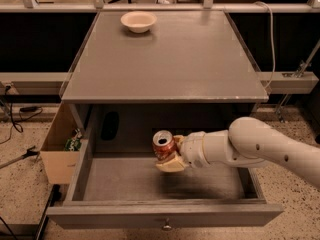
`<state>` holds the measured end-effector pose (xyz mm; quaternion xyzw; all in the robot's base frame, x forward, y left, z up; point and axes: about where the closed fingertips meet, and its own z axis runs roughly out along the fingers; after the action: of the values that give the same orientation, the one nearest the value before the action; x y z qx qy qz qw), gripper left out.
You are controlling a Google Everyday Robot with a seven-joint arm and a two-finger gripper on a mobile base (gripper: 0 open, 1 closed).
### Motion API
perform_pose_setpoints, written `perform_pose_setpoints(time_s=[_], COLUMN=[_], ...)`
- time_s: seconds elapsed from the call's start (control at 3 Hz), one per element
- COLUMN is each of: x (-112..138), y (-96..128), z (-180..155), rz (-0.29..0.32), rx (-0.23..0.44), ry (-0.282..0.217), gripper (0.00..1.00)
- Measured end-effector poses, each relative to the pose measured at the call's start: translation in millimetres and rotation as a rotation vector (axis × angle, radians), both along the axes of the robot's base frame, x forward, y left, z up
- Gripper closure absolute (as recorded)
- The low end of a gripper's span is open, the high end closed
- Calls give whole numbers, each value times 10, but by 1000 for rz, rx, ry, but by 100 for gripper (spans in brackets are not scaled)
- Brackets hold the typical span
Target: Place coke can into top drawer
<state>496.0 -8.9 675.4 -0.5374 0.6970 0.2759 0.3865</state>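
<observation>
The coke can (163,143), red-orange with a silver top, is held upright over the inside of the open top drawer (165,216). My gripper (170,156) reaches in from the right on a white arm and is shut on the can, its cream fingers (171,164) wrapped around the can's lower side. The can hangs a little above the drawer floor near the back middle. The drawer is pulled fully out, with its small round knob (165,227) at the front centre.
A cream bowl (138,21) sits at the back left of the grey cabinet top (165,59). A cardboard box (62,146) with a green item stands on the floor to the left. Cables lie on the floor at far left.
</observation>
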Motion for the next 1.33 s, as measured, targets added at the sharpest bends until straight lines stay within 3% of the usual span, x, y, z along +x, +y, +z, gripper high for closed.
perform_pose_setpoints(time_s=[0.33,1.33], x=[-50,42], y=[37,93], z=[-231,-338], rz=[3,37], rx=[72,123], ry=[35,14], gripper=[100,100])
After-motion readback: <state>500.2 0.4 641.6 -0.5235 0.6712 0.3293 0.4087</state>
